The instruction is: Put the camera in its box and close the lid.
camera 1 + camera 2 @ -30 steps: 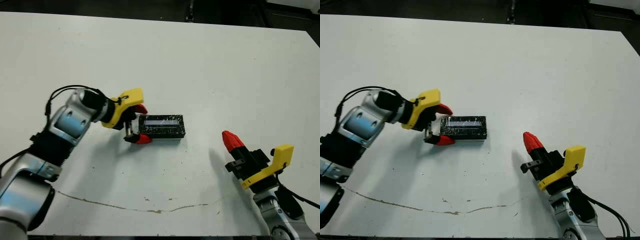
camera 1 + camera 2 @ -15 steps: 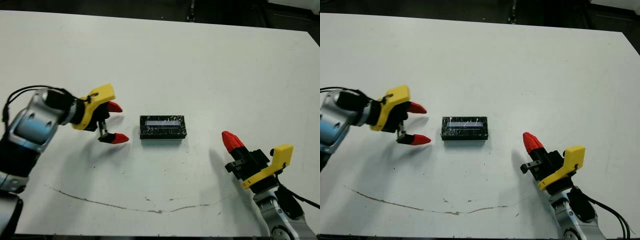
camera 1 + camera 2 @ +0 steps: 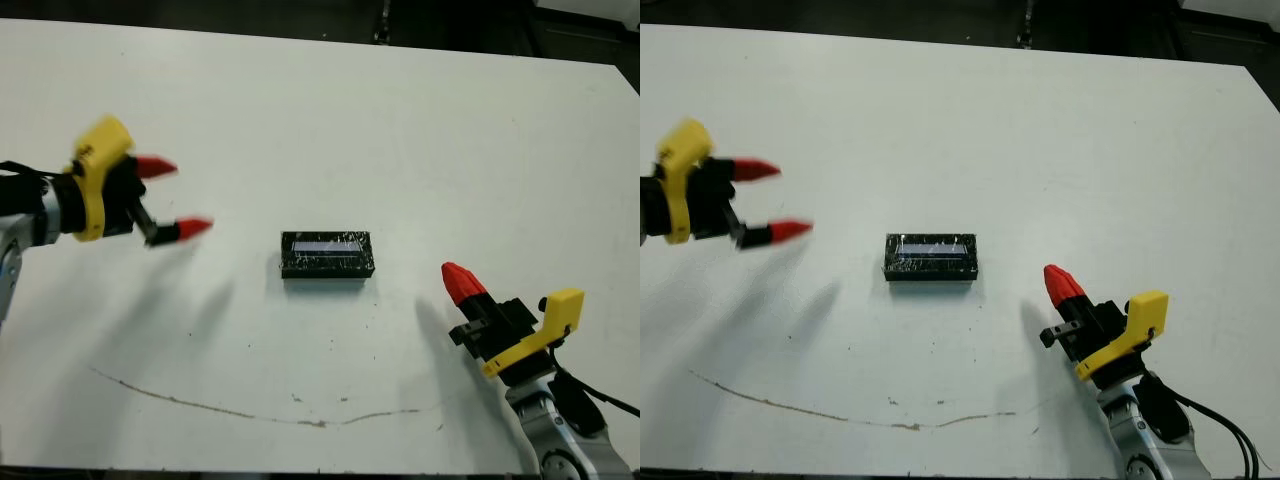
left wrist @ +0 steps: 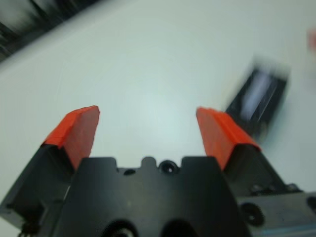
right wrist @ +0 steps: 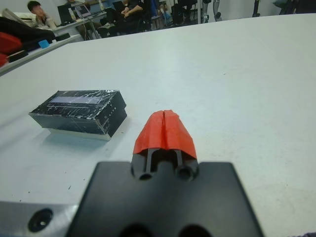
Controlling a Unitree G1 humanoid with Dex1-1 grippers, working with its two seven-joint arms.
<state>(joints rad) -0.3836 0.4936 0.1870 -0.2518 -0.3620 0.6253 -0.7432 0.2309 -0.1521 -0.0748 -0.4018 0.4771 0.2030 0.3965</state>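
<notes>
1. White table (image 3: 400, 120), scuffed by a thin dark line near its front edge; people sit beyond it.
2. Left gripper (image 3: 168, 198): one, at the left, fingers spread wide, empty.
3. Lid (image 3: 326, 243): one, seated on the box (image 5: 74, 132) mid-table, untouched. Camera not visible.
4. Right gripper (image 3: 457, 283): one, fingertips pressed together, empty.

Lab or office: people (image 5: 35, 7) seated at desks (image 5: 74, 23) beyond white table (image 3: 420, 130).
</notes>
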